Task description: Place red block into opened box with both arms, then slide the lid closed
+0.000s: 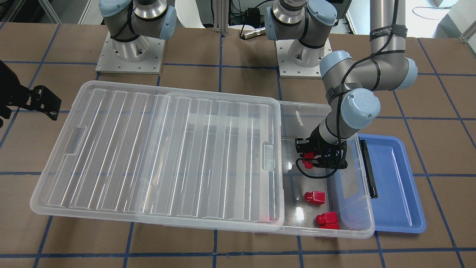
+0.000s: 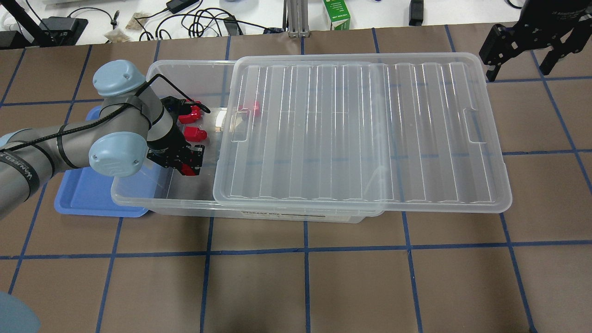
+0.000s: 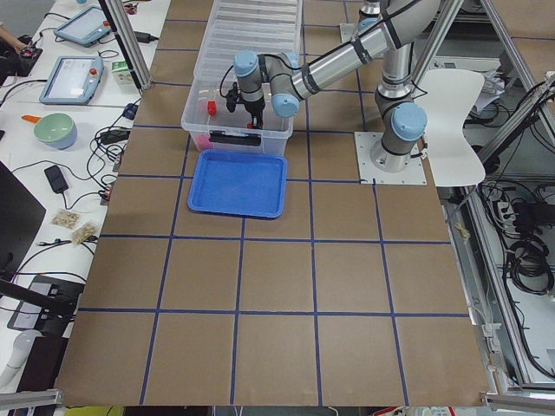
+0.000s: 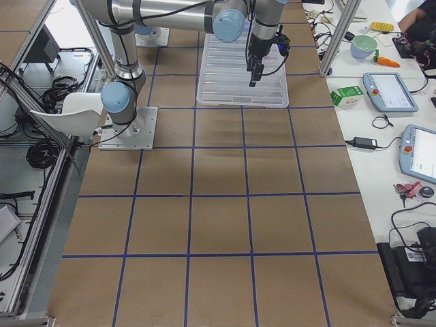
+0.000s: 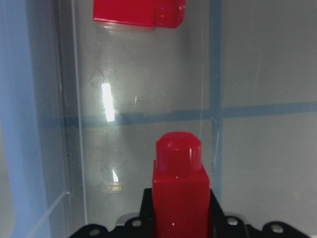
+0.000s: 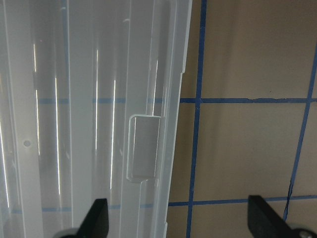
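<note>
- Front view: the left hand [image 1: 310,158] reaches into the uncovered end of the box [image 1: 334,232], clamped on the red block [image 1: 307,163]. The lid [image 1: 160,156] covers the rest.
- Overhead: two loose blocks [image 2: 194,134] lie on the box floor near the held one. The right hand [image 2: 520,58] hangs by the lid's corner.
- Left wrist view: the block juts from between the fingers [image 5: 215,210], stub outermost.
- Right wrist view: the right hand is spread wide and empty, over the lid's edge and the surface [image 6: 247,148].

Silver-grey arms [image 1: 385,44], pale blue joint caps [image 1: 360,108], black strapped cable [image 1: 337,119]
</note>
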